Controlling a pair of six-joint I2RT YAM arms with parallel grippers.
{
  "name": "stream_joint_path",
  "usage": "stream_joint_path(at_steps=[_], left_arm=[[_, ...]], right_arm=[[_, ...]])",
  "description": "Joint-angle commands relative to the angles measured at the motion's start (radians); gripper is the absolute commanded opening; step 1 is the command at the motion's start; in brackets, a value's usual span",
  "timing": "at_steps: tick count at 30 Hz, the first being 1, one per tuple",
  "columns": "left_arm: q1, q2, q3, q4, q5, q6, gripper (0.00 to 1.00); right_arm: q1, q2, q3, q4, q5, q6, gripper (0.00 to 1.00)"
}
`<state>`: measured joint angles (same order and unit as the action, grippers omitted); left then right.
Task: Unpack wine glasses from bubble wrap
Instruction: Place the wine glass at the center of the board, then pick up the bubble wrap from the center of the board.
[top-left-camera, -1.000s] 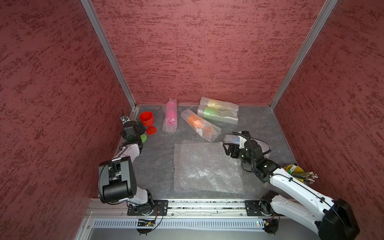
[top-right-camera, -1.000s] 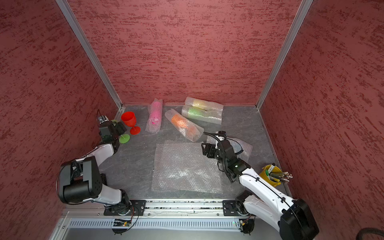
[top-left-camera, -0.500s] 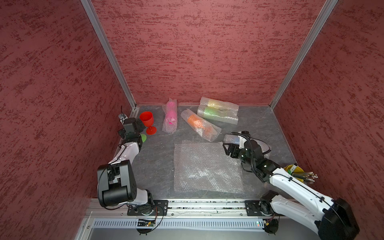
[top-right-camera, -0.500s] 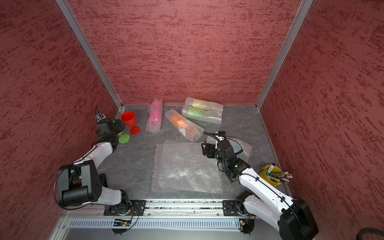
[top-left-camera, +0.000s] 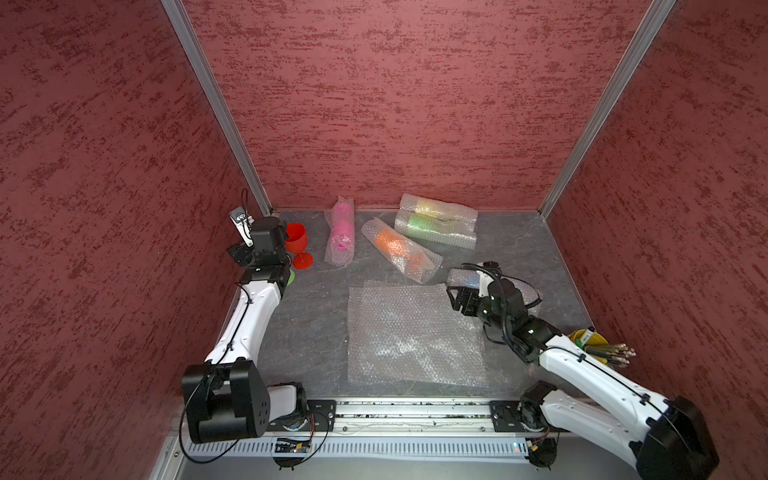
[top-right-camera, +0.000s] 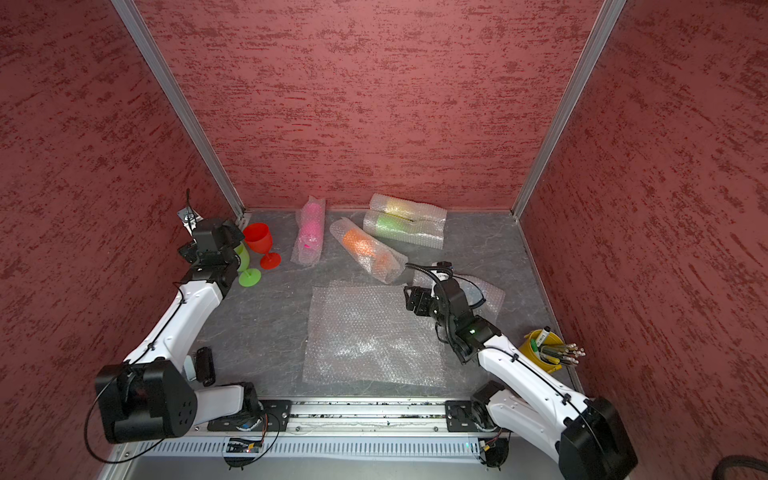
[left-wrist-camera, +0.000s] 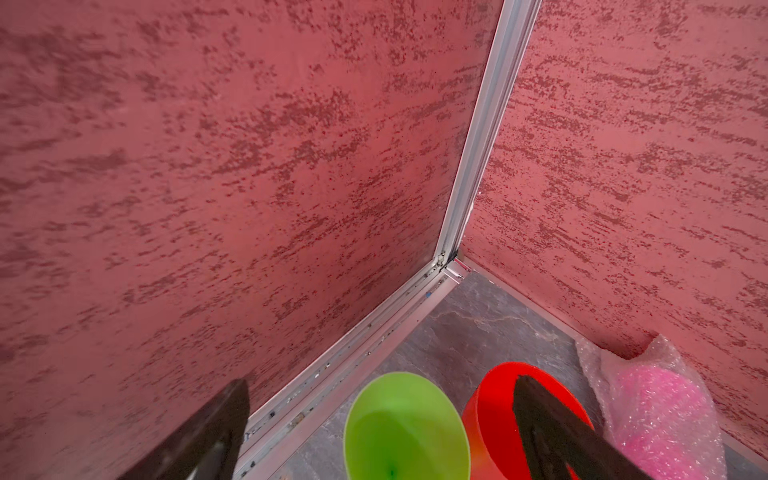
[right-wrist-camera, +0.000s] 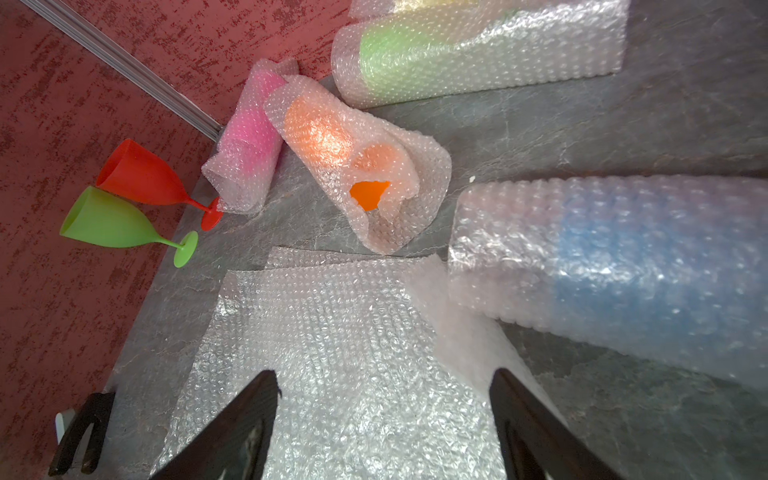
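**A:** Largest item?
**B:** Flat bubble-wrap sheet (top-left-camera: 415, 332), empty, middle of the bench (top-left-camera: 307, 332). All positions are given from this sheet.
**A:** Sleeves?
**B:** Five, all still filled. The blue sleeve (right-wrist-camera: 623, 270) is at the sheet's far right corner. The light green sleeve (top-left-camera: 432, 230) and yellow sleeve (top-left-camera: 432, 208) lie side by side, well beyond the far edge. The orange sleeve (top-left-camera: 399, 251) is just beyond that edge, and the pink sleeve (top-left-camera: 341, 232) is beyond it, leftward.
**A:** Bare goblets?
**B:** Two, upright, off the far left corner: the red goblet (top-left-camera: 297, 243), with the green goblet (left-wrist-camera: 405, 428) just beside it.
**A:** Changes?
**B:** The left jaws sat lower around the green goblet a second ago. Now they are raised, spread fully and holding nothing. I judge that goblet delivered: two unpacked, five remaining.
**A:** Right jaws?
**B:** Wide apart and empty, over the sheet's right edge beside the blue sleeve, which is probably next.
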<state>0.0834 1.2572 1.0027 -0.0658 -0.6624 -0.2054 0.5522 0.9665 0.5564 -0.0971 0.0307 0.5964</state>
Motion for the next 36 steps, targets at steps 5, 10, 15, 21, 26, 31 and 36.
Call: stream_joint_path(at_steps=[5, 10, 15, 21, 26, 31, 36], left_arm=[[-0.115, -0.167, -0.001, 0.017, 0.033, 0.105, 1.00], [-0.454, -0.195, 0.023, 0.019, 0.037, 0.278, 0.98], [-0.786, -0.127, 0.089, -0.159, 0.017, 0.301, 1.00], [-0.824, -0.036, 0.290, -0.670, 0.276, -0.034, 1.00], [-0.734, -0.192, 0.107, -0.614, 0.567, -0.197, 1.00], [-0.487, -0.276, 0.038, -0.652, 0.861, -0.303, 1.00], [-0.523, -0.329, -0.007, -0.682, 0.649, -0.273, 1.00]], right_arm=[[-0.006, -0.026, 0.074, -0.049, 0.041, -0.025, 0.82], [-0.007, 0.029, 0.137, -0.084, 0.035, -0.053, 0.82], [-0.005, 0.119, 0.250, -0.166, 0.070, -0.108, 0.82], [-0.005, 0.226, 0.376, -0.250, 0.113, -0.168, 0.83], [-0.005, 0.331, 0.461, -0.239, 0.040, -0.288, 0.84], [-0.005, 0.527, 0.611, -0.246, 0.033, -0.402, 0.85], [-0.003, 0.768, 0.818, -0.250, 0.026, -0.501, 0.93]])
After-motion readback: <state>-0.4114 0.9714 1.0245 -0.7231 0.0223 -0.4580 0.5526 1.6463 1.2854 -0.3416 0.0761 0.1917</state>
